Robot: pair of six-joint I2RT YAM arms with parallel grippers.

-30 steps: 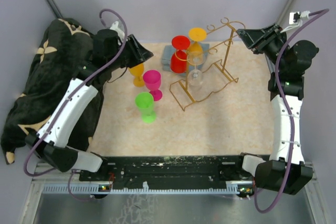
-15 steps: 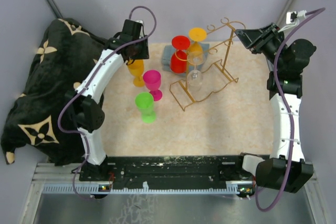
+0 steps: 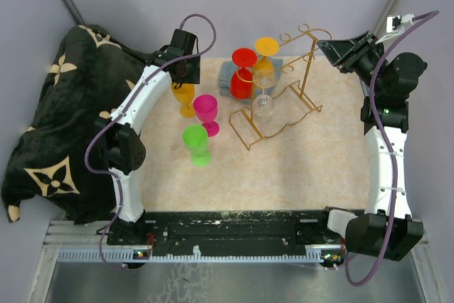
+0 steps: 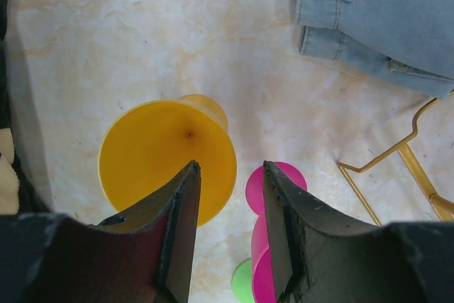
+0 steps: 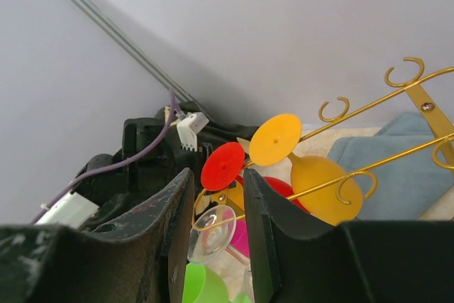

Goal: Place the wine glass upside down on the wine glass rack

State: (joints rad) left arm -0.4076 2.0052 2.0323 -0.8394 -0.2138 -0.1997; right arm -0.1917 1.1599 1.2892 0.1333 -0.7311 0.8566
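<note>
Only the left wrist view looked straight down into the yellow wine glass (image 4: 159,150). Its bowl was opaque and round-rimmed, with the foot peeking out behind. Your left gripper (image 4: 230,168) hung over it with fingers half apart. It seemed to hold nothing, though one finger hid part of the rim.

The top view placed this glass near the table's (image 3: 319,168) far left corner. It stood upright, mouth up, stem axis vertical. A pink glass (image 3: 206,111) and a green glass (image 3: 196,143) stood just beside it, toward the near edge.

The right wrist view and the top view showed the curled rail ends of the gold wine glass rack (image 5: 418,97). A red glass (image 5: 223,166), an orange glass (image 5: 275,138) and a clear glass (image 5: 211,232) hung there, feet up. The rails slanted toward the table's far right corner. Your right gripper (image 3: 323,44) hovered there, narrowly parted and empty.
</note>
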